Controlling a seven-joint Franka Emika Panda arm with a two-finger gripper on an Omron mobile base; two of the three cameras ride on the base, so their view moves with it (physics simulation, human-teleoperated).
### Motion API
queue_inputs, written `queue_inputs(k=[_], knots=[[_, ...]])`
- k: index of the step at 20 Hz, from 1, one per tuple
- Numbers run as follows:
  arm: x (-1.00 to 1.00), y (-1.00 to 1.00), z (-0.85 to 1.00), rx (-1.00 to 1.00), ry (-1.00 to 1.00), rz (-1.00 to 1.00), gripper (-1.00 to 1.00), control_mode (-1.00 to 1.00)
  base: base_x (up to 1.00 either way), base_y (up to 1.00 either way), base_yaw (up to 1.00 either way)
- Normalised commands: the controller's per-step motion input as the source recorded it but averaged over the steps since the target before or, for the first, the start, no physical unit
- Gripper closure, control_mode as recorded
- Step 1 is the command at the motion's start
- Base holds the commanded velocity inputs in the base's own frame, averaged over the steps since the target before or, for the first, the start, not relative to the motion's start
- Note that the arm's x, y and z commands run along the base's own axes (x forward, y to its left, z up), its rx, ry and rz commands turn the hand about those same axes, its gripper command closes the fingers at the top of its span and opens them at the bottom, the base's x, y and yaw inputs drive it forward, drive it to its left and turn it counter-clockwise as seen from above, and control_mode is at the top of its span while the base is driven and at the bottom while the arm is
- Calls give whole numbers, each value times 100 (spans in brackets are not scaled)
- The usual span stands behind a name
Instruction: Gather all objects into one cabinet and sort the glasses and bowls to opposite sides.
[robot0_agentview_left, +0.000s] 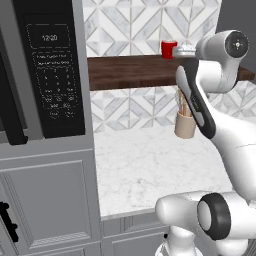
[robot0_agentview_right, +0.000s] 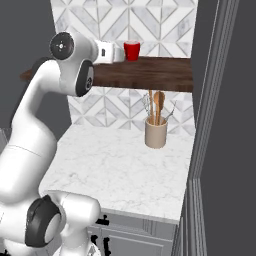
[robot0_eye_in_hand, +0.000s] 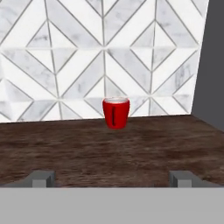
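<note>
One red glass (robot0_eye_in_hand: 116, 113) stands upright on the dark brown wooden shelf (robot0_eye_in_hand: 131, 153), close to the tiled wall. It also appears as a red glass (robot0_agentview_left: 168, 49) in the left base view and a red glass (robot0_agentview_right: 131, 50) in the right base view. My gripper (robot0_eye_in_hand: 111, 179) is level with the shelf, a short way from the glass and pointing straight at it. Its jaws are open and empty. The gripper (robot0_agentview_left: 179, 50) sits just right of the glass in the left base view, and the gripper (robot0_agentview_right: 121, 52) just left of it in the right. The bowls are out of view.
A beige utensil holder (robot0_agentview_right: 155, 132) with wooden spoons stands on the marble counter (robot0_agentview_right: 115, 165) under the shelf. A microwave (robot0_agentview_left: 50, 75) is built in at the left. A tall grey panel (robot0_agentview_right: 215, 125) closes off the right end of the shelf.
</note>
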Motion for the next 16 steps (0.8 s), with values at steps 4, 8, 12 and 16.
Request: queue_inputs(k=[4, 8, 12, 16], knots=[[58, 0, -2, 0, 1, 0, -100, -100, 0, 0, 0], [52, 0, -3, 0, 0, 0, -100, -100, 0, 0, 0], [45, 0, -20, 0, 0, 0, -100, -100, 0, 0, 0], [41, -2, -27, 0, 0, 0, -100, -100, 0, 0, 0]])
